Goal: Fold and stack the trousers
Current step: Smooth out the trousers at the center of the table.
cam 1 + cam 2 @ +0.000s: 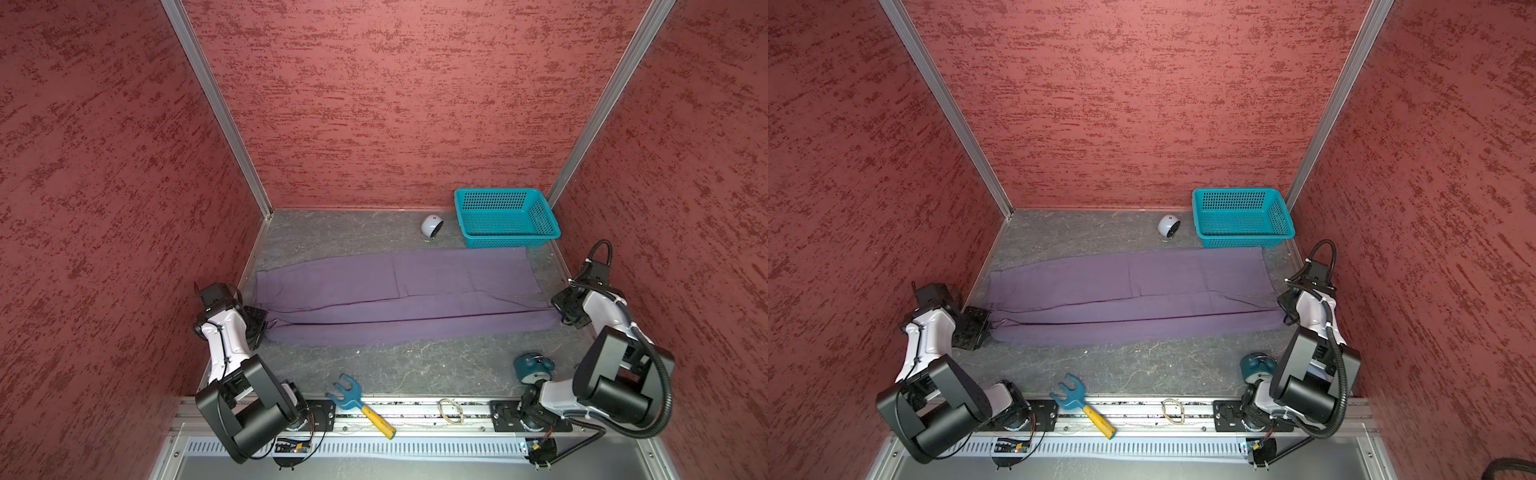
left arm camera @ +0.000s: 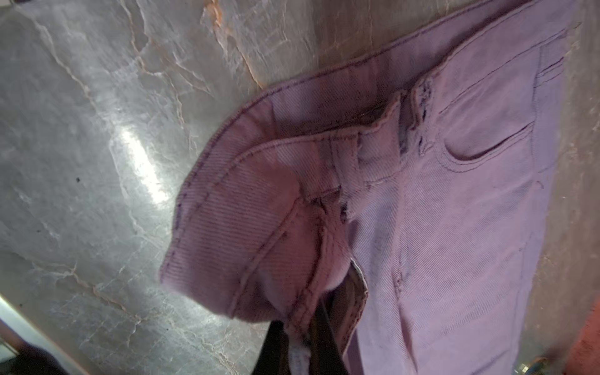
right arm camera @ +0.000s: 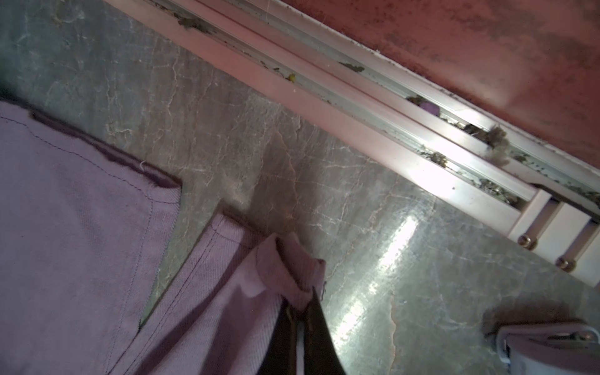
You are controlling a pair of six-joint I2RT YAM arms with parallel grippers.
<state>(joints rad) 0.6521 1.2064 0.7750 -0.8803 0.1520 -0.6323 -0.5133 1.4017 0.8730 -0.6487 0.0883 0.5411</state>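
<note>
The trousers (image 1: 399,295) lie flat across the middle of the table (image 1: 332,370), waistband on my left, hems on my right. The teal basket (image 1: 505,218) stands just behind them at the far right, and it looks empty. My left gripper (image 2: 300,321) is clamped on the waistband, and my right gripper (image 3: 300,305) pinches a hem (fingertips buried in cloth). A teal round object (image 1: 534,368) sits by the right arm's base.

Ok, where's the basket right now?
In both top views the basket sits in the far right corner of the table, just beyond the trousers, with a white round gadget to its left.
</note>
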